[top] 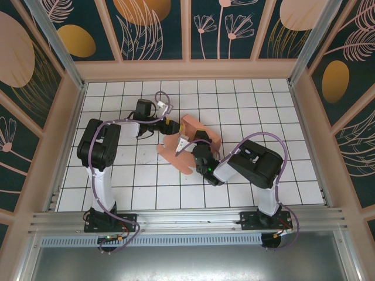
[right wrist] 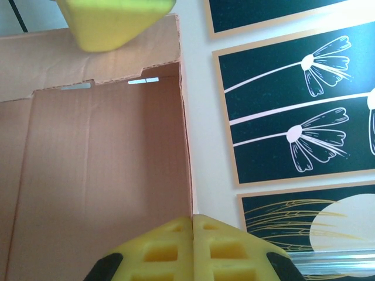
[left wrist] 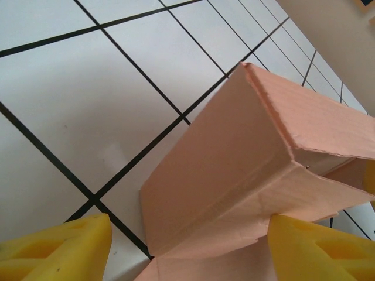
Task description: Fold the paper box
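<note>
Paper box point(top: 190, 140) half-formed: walls raised, flaps loose. Left gripper point(top: 167, 124) spread beside it; right gripper point(top: 186, 142) pinches its wall edge.

Even, bright light fills all three views, with only soft, faint shadows on the white tiled floor point(top: 234, 111). The overhead view is sharp but bows slightly at its edges. Both wrist views blur the nearest yellow pads point(right wrist: 193, 249).
</note>
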Available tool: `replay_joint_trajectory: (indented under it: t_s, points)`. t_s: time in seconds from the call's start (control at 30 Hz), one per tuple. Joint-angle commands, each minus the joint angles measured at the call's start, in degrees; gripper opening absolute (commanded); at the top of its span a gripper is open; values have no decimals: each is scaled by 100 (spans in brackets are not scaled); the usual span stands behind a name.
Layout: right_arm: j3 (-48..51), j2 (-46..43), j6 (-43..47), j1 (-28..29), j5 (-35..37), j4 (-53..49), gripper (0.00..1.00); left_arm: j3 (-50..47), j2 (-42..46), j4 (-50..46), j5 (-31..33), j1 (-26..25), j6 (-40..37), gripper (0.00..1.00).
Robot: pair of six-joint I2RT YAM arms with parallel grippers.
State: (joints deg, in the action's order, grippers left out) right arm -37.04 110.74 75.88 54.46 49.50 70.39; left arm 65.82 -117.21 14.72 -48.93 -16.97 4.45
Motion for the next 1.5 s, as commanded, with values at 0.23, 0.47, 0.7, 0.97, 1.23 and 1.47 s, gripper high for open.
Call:
replay_joint_trajectory:
  t_s: [0.23,0.47,0.7,0.97,1.23,1.47]
  points:
    - [-164,-198,-236,0,-94,-77,0,79,93,240,116,-161,-313,66]
    - [-172,-225,-302,5,-65,-166,0,82,136,150,206,-275,-381,56]
    - [-212,-239,-354,25,-36,-210,0,-197,308,575,648,-333,-190,53]
    - [-277,-267,-433,65,-28,-322,0,-354,313,940,875,-401,-14,37]
    - [-388,-370,-765,98,-36,-679,0,-439,383,674,1032,-544,-480,22]
    - [-505,-634,-1400,76,-265,-1325,0,-595,486,785,1174,-544,-677,11]
